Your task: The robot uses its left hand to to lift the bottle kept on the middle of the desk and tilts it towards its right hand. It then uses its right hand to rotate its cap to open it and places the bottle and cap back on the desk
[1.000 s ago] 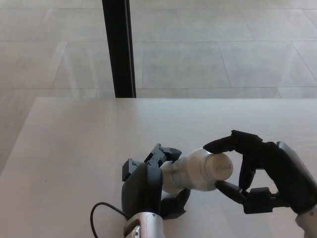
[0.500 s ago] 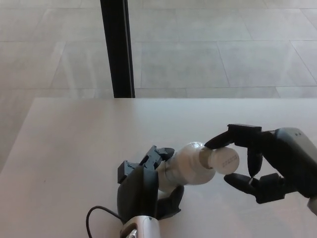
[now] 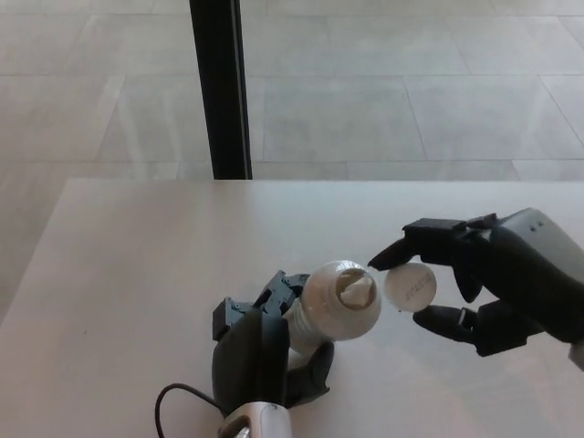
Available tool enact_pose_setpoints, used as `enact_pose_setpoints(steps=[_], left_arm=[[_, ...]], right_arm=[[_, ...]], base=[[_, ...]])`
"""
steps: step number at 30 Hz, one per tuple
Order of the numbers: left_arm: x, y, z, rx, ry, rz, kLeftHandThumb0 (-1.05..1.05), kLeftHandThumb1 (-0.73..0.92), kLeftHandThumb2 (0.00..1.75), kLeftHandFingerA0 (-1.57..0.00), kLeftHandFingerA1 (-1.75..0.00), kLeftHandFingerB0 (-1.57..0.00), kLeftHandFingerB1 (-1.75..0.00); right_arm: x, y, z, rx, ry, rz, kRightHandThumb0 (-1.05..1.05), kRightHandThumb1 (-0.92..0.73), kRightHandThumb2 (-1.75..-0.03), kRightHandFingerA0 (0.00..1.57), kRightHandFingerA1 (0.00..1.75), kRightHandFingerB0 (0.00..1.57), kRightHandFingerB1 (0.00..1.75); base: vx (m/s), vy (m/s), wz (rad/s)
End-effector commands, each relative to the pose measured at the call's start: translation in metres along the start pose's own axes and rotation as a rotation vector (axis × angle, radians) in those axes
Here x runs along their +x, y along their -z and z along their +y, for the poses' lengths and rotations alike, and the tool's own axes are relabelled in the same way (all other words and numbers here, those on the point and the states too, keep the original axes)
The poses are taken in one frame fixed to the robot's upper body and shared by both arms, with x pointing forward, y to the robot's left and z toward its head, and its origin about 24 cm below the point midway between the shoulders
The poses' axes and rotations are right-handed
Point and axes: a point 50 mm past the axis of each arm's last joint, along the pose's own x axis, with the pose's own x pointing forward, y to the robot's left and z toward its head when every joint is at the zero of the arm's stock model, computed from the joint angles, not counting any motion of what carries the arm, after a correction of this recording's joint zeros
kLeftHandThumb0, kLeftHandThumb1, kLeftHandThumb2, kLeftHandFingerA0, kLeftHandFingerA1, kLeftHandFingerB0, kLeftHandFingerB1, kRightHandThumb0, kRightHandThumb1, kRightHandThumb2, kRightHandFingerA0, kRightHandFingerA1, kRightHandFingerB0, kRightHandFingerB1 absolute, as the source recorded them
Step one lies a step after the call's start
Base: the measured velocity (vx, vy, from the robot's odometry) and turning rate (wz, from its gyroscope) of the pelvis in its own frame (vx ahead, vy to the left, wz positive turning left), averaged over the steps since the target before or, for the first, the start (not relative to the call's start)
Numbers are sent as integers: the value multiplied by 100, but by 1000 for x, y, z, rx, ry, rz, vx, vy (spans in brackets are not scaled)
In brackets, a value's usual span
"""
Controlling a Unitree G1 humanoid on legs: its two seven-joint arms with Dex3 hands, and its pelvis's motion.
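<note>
My left hand (image 3: 260,351) is shut on a white bottle (image 3: 333,301), held above the desk (image 3: 137,265) and tilted so its uncovered neck faces up and to the right. The round white cap (image 3: 411,286) is off the bottle, a short gap to its right. My right hand (image 3: 484,278) is shut on the cap, pinching it between thumb and fingers. The lower part of the bottle is hidden inside my left hand.
A black vertical post (image 3: 219,87) stands behind the desk's far edge, over a tiled floor (image 3: 411,91). A black cable (image 3: 182,401) loops by my left wrist at the desk's near edge.
The cap has come off the bottle: my right hand drew it away to the right. My left hand kept hold of the bottle, and its bare neck now shows.
</note>
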Motion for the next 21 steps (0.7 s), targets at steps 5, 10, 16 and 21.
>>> enact_pose_setpoints(steps=[5, 10, 16, 21], left_arm=[[5, 27, 28, 84, 30, 128, -12, 72, 85, -86, -175, -67, -165], [21, 37, 67, 236, 5, 96, -14, 67, 96, -82, -175, -64, -151], [56, 7, 129, 723, 114, 55, -24, 70, 81, -79, -155, -65, -70], [72, -28, 164, 1211, 169, 47, -37, 75, 65, -77, -108, -60, -61]], right_arm=[[-19, 41, -50, -113, 163, 180, -16, -47, -98, 95, 163, 93, 86], [-48, 71, -50, -56, 233, 390, -13, -45, -108, 102, 145, 97, 93], [-74, 78, -8, 4, 115, 526, -13, -46, -99, 99, 141, 100, 88], [-88, 71, 47, 66, -60, 568, -17, -50, -91, 98, 144, 97, 84]], base=[[0, 0, 0], [0, 0, 0], [0, 0, 0], [0, 0, 0]])
